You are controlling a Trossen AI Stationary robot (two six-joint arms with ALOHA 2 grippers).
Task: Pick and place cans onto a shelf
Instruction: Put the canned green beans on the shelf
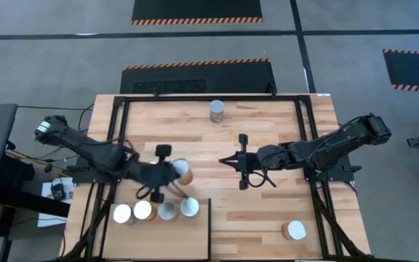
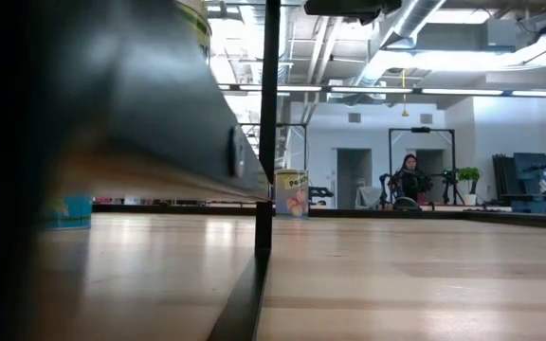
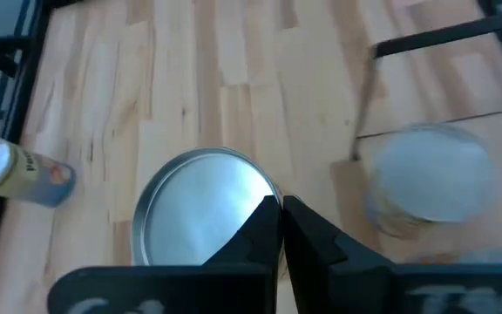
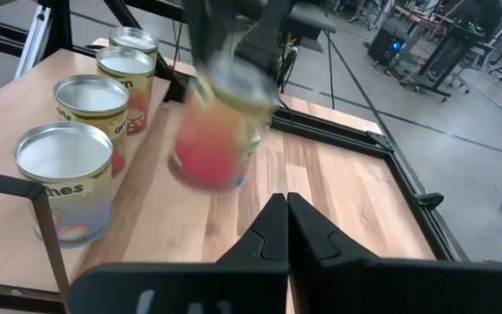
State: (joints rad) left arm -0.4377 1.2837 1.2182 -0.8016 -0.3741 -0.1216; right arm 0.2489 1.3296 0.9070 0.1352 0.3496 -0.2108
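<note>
Several cans (image 1: 142, 211) with silvery tops stand in a row on the far end of the pale plywood shelf (image 1: 195, 240) at the near left; the right wrist view shows them too (image 4: 68, 183). Just beyond that row, my left gripper (image 1: 172, 175) is shut on another can (image 1: 183, 172) with an orange-red label, blurred in the right wrist view (image 4: 220, 131). My right gripper (image 1: 225, 161) hovers shut over the table's middle, pointing at that can, with nothing between its fingers (image 4: 286, 205). My left gripper has its shut fingertips (image 3: 273, 218) at the rim (image 3: 264, 187) of the can's silvery top, coming slanting down from the table's left. What lies between the tips is hidden by the fingers themselves. The can hangs tilted below them and appears lifted off the table.
One can (image 1: 217, 110) stands alone near the table's far edge, also seen in the low view (image 2: 292, 192), and another (image 1: 294, 231) stands at the near right. A black frame (image 1: 209, 98) runs around the tabletop. A person sits in the room far behind the table.
</note>
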